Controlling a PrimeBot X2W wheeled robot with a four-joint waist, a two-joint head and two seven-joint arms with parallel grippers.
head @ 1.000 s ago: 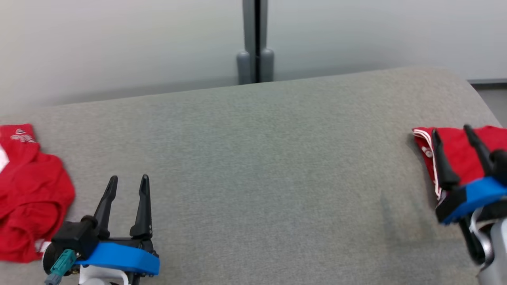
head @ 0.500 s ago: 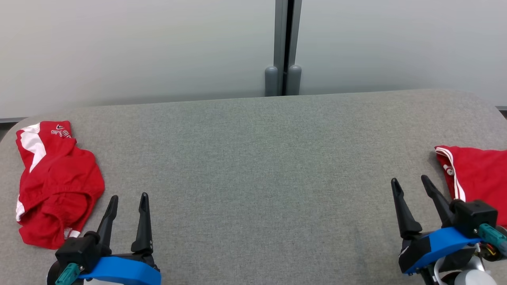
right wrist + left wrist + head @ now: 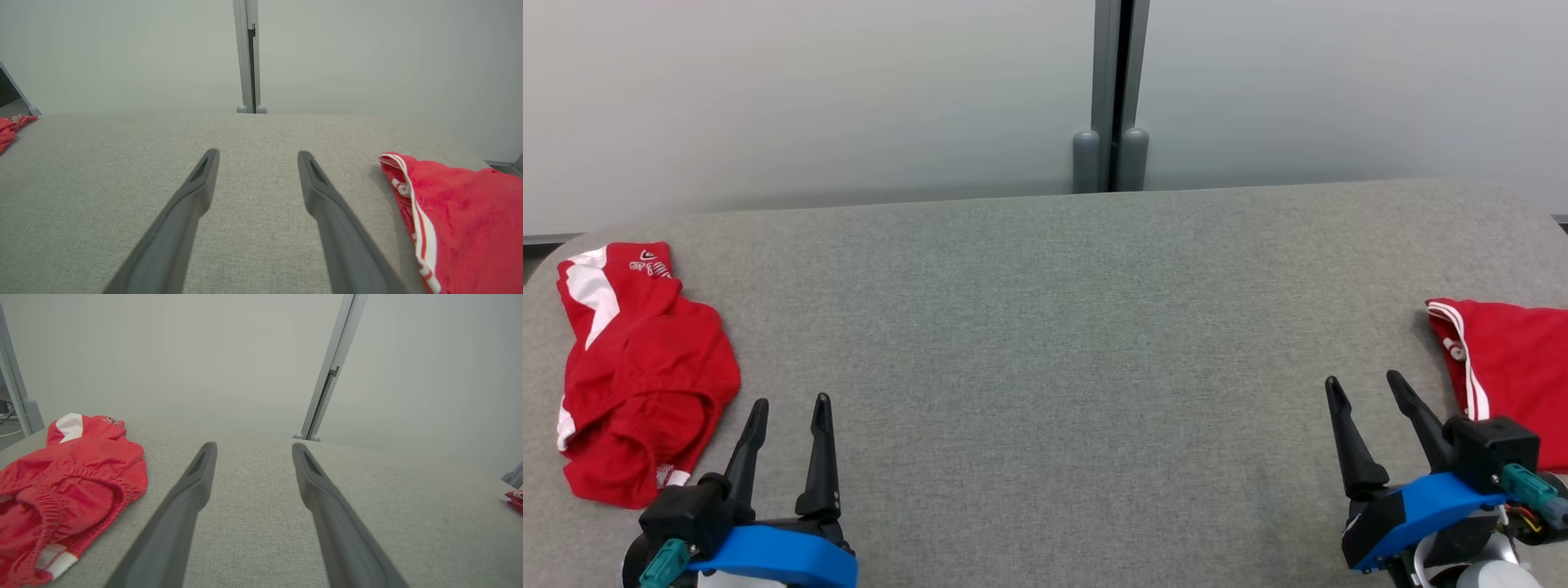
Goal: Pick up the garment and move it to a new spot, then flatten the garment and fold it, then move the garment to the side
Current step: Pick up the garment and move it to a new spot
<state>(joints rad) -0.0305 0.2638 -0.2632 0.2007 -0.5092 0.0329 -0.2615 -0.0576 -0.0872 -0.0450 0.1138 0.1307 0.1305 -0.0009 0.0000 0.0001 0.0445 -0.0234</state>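
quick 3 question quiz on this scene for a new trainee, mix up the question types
1. True or false: the left gripper is holding the crumpled red garment.
2. Where on the grey surface does the flat red garment lie? A) at its middle B) beside the right gripper, at the surface's right end C) under the left gripper
3. Fill in: the jaws of both grippers stand ____.
Key: 1 false; 2 B; 3 open.
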